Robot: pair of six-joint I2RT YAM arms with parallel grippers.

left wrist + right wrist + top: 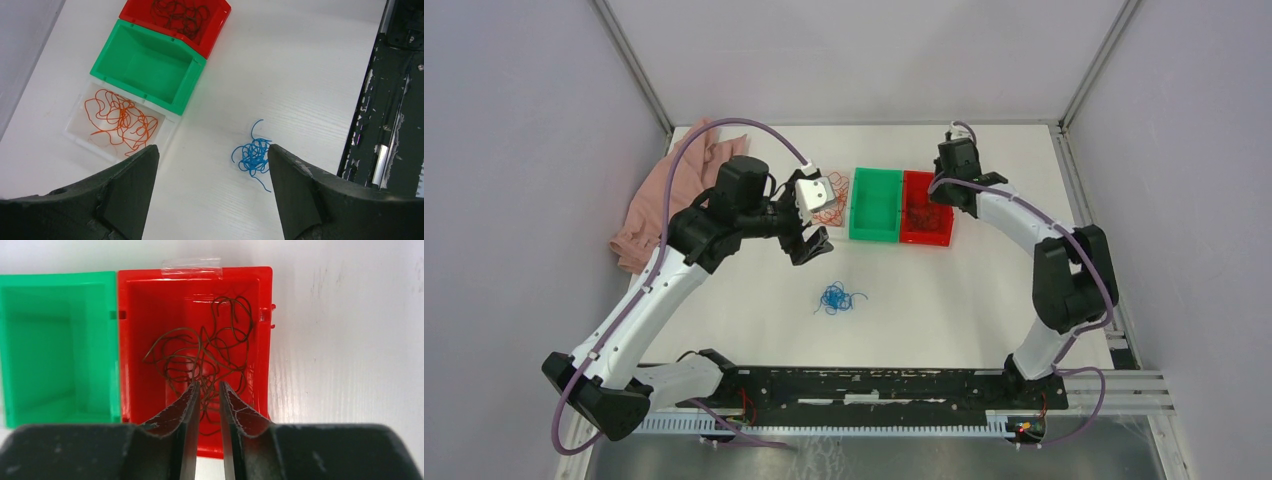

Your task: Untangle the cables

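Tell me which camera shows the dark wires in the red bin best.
The right wrist view: the dark wires lie close up in the red bin, each loop distinct. The left wrist view cuts them off at its top edge; the top external view shows only a small dark smudge.

Red bin (pixel 195 271) and green bin (pixel 150 65): glossy moulded plastic. Clear bin (pixel 170 127): translucent plastic. Blue cable (pixel 252 155): thin wire with a smooth coloured sheath. Table (pixel 300 75): matt white with a faint wood grain. Cloth (pixel 659 205): soft pink fabric, creased. Base rail (pixel 395 125): black, with chipped paint. Right gripper (pixel 209 390), fingers (pixel 237 425): matt black with a cracked surface.
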